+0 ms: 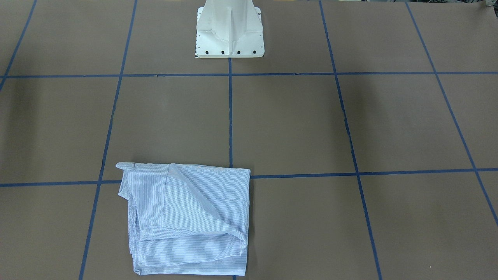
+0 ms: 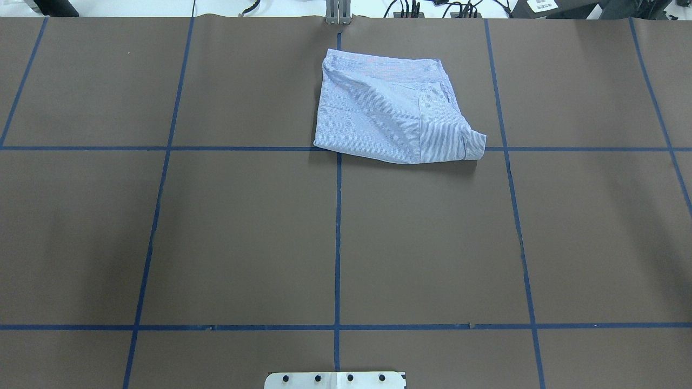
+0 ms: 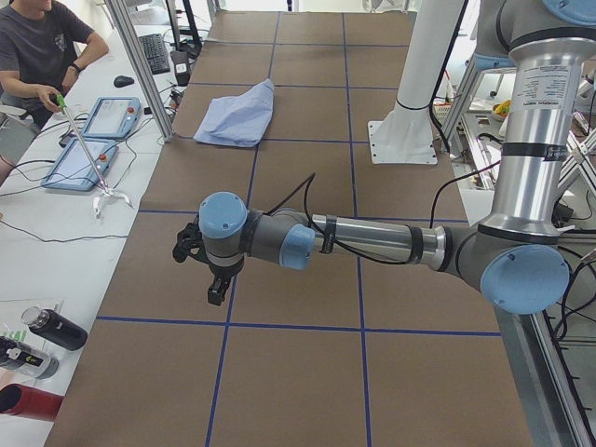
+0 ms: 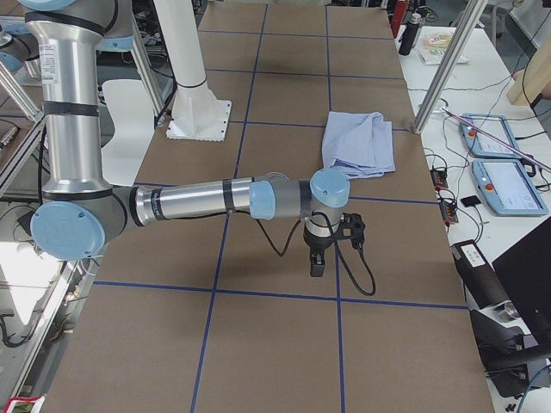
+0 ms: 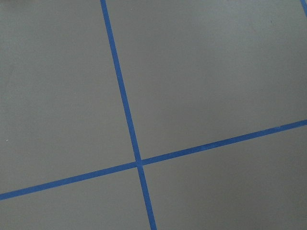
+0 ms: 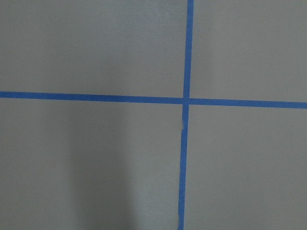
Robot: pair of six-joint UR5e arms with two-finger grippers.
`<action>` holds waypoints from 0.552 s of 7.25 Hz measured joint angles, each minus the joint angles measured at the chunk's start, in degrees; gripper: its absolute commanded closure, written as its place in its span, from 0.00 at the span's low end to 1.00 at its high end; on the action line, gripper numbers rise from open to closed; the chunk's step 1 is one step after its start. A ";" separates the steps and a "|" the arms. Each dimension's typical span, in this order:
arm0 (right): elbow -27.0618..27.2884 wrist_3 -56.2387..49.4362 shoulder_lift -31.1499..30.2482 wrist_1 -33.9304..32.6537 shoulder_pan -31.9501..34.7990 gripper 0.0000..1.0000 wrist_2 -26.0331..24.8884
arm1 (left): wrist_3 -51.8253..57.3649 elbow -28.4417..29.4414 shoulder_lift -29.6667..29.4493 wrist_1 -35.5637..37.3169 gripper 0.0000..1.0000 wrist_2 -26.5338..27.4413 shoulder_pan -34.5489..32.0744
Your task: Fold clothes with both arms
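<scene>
The light blue and white striped shirt (image 2: pixel 389 108) lies folded into a rough square at the table's far edge, a little right of the centre line. It also shows in the front-facing view (image 1: pixel 186 217) and in both side views (image 3: pixel 237 116) (image 4: pixel 357 142). My left arm's gripper (image 3: pixel 214 289) hangs over the table's left end, far from the shirt. My right arm's gripper (image 4: pixel 316 265) hangs over the right end, also apart from the shirt. Both point down over bare table and hold nothing that I can see. I cannot tell whether either is open or shut.
The brown table (image 2: pixel 243 232) carries a grid of blue tape lines. The white pedestal base (image 1: pixel 229 31) stands at the robot's side. Beyond the far edge are aluminium posts (image 4: pixel 448 60), tablets (image 3: pixel 93 140), bottles (image 3: pixel 51 328) and an operator (image 3: pixel 37 56) with a grabber stick.
</scene>
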 measured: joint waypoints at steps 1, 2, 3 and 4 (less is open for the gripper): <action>-1.12 -0.26 -0.38 1.07 -0.01 0.00 0.25 | -0.15 -2.49 1.43 -0.42 0.01 0.98 -0.03; -1.79 -0.38 -0.86 2.18 -0.03 0.00 0.46 | -0.31 -4.75 2.39 -0.58 0.01 3.17 0.00; -2.14 -0.24 -1.08 2.73 -0.02 0.00 0.89 | -0.49 -5.99 2.93 -0.64 0.01 4.76 0.03; -2.42 -0.12 -1.27 2.91 0.16 0.00 2.35 | -0.60 -6.58 3.16 -0.71 0.01 5.25 0.07</action>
